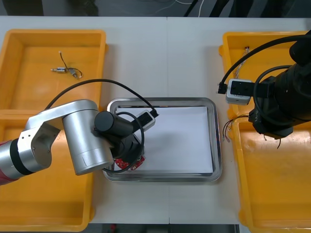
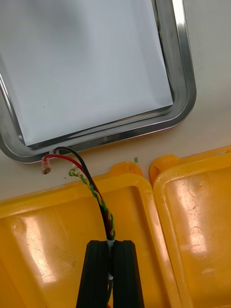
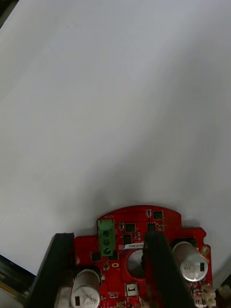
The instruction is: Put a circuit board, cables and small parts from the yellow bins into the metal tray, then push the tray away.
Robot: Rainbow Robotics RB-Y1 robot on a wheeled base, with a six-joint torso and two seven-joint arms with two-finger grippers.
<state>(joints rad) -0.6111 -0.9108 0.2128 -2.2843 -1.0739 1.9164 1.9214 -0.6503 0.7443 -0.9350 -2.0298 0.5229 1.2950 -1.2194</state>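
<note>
Your right pincer (image 2: 111,245), clamped on a cable (image 2: 91,185) over a bin (image 2: 192,216), points at the tray (image 2: 185,96) just ahead; left pincer (image 3: 108,240) is open over the circuit board (image 3: 139,219) inside it.

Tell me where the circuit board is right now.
In the front view, the circuit board is at the near-left corner of the metal tray, on the robot's left, over the white inside, under the open jaws of the left gripper.
</note>
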